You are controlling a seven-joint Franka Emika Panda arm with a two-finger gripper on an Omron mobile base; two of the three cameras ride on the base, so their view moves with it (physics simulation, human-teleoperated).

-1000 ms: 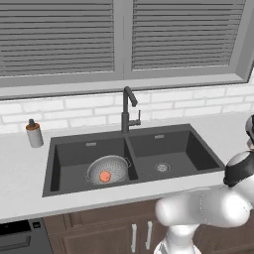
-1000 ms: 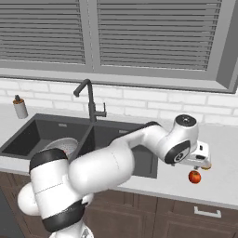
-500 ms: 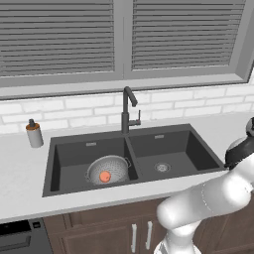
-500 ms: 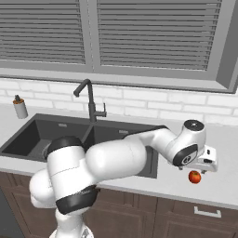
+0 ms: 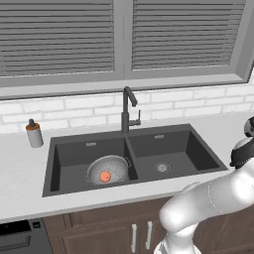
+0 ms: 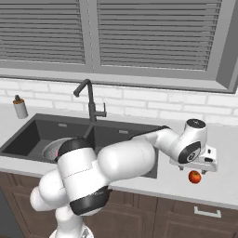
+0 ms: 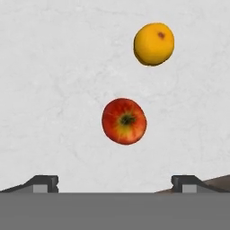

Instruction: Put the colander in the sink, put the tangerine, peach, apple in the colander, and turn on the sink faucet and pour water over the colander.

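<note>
The hand (image 7: 115, 184) is hovering wide apart, holding nothing, right over the apple (image 7: 124, 121) sitting on the counter (image 7: 54, 90), tangerine (image 7: 153, 43) near it. Apple's probably firm, smooth and rolly, so I'd be pinching across its middle.

The colander (image 5: 108, 169) looks like finely perforated, dull-shining metal in the matt charcoal sink (image 5: 188, 149). The apple (image 7: 124, 121) is smooth and glossy; the counter (image 7: 54, 90) looks like pale, faintly mottled stone.
</note>
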